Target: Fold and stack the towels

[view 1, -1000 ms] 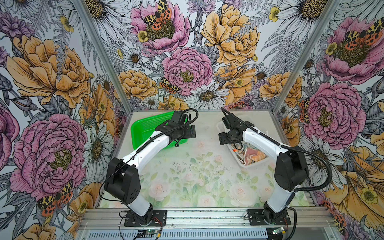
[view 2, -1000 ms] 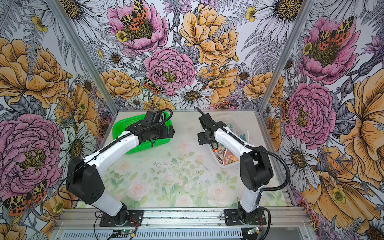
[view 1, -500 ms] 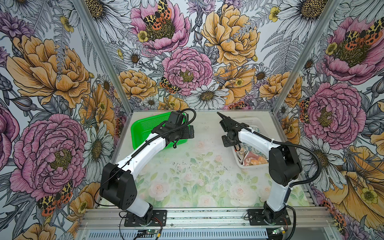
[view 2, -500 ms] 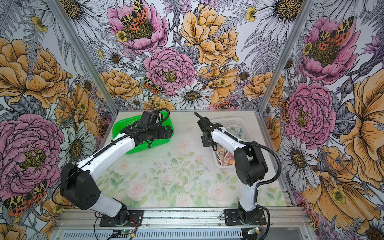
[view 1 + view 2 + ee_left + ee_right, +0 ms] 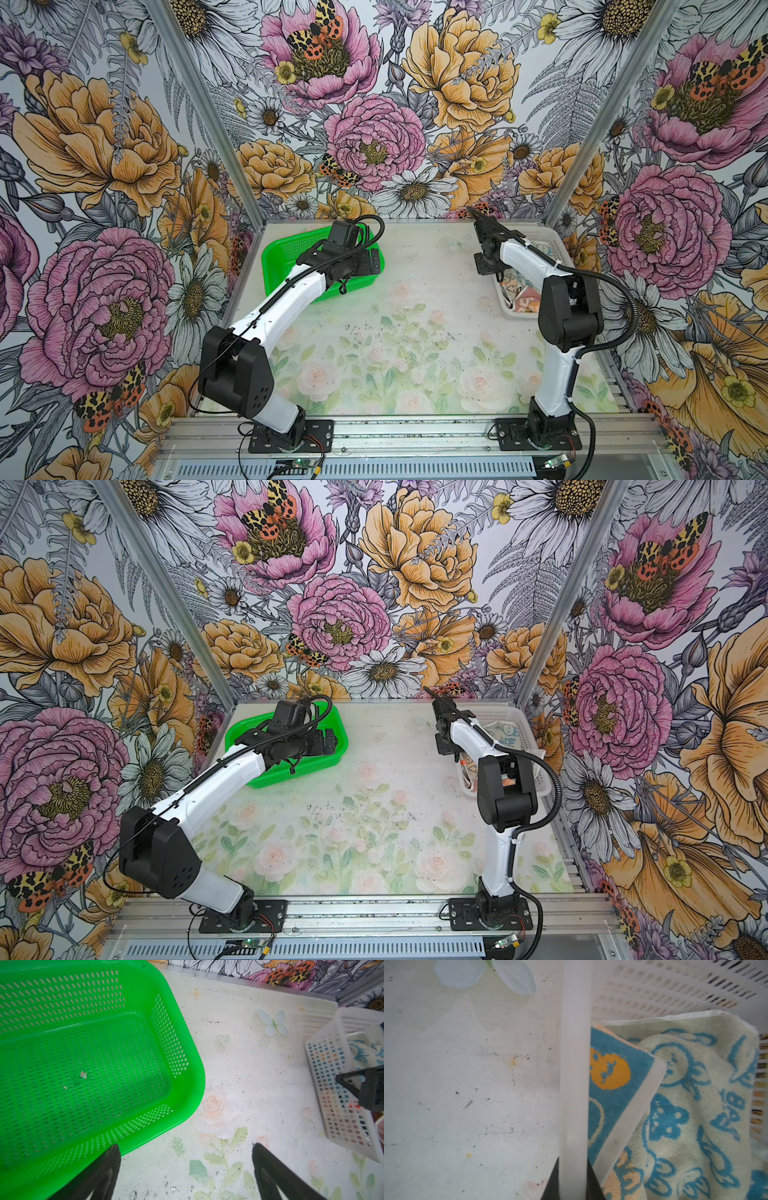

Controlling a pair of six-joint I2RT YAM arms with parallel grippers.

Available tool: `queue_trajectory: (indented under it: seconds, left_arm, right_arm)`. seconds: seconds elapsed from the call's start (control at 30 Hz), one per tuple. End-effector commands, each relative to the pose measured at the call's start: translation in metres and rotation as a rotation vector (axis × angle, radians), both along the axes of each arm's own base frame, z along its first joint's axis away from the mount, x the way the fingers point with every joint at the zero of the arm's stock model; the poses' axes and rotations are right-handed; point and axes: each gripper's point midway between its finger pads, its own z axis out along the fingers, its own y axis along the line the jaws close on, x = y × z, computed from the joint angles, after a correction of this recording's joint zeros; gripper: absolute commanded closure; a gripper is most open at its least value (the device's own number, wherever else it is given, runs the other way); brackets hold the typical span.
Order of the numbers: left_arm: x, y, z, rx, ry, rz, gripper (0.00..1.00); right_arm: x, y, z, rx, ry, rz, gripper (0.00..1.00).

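The green basket point(image 5: 279, 261) is largely covered by the left arm in both top views. The left gripper point(image 5: 185, 1147) hangs at its edge, fingers spread wide and grasping nothing. The white basket point(image 5: 537, 235) holds 3 crumpled towels: a cream towel point(image 5: 706, 1084) under a blue towel point(image 5: 614, 1105), and an orange towel point(image 5: 527, 302) mostly hidden by the right arm. The right gripper point(image 5: 573, 1169), cut off by the frame, pinches the white basket's rim.
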Motion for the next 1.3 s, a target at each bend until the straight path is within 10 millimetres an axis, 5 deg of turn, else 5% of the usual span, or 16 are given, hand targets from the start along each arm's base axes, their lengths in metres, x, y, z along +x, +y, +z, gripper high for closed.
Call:
queue_trajectory:
  seconds: [0.0,0.2,0.33,0.47,0.63,0.8,0.97,1.17,1.27]
  left_arm:
    - [-0.006,0.017,0.001,0.021,0.005,0.011,0.01]
    - [-0.006,0.042,0.011,-0.043,-0.003,0.085,0.01]
    - [-0.005,0.076,0.014,-0.141,0.015,0.196,0.01]
    - [-0.008,0.097,0.018,-0.172,0.003,0.279,0.01]
    - [-0.017,0.102,0.008,-0.210,0.034,0.322,0.01]
    - [-0.026,0.106,0.000,-0.225,0.055,0.332,0.01]
    - [-0.034,0.113,0.002,-0.230,0.041,0.343,0.01]
    - [-0.040,0.118,0.001,-0.251,0.044,0.344,0.01]
    - [-0.042,0.122,0.001,-0.263,0.045,0.348,0.01]
  right_arm:
    - [0.016,0.008,0.015,0.036,-0.056,0.014,0.70]
    - [0.018,0.058,0.073,0.270,-0.198,-0.016,0.32]
    - [0.025,0.141,0.101,0.487,-0.245,0.074,0.21]
    - [0.037,0.241,0.103,0.656,-0.243,0.201,0.17]
    - [0.051,0.318,0.085,0.729,-0.225,0.279,0.16]
    - [0.057,0.358,0.051,0.757,-0.187,0.298,0.17]
    - [0.060,0.372,0.021,0.712,-0.186,0.282,0.26]
    - [0.069,0.376,0.005,0.682,-0.216,0.220,0.50]
    - [0.071,0.382,0.003,0.694,-0.235,0.183,0.69]
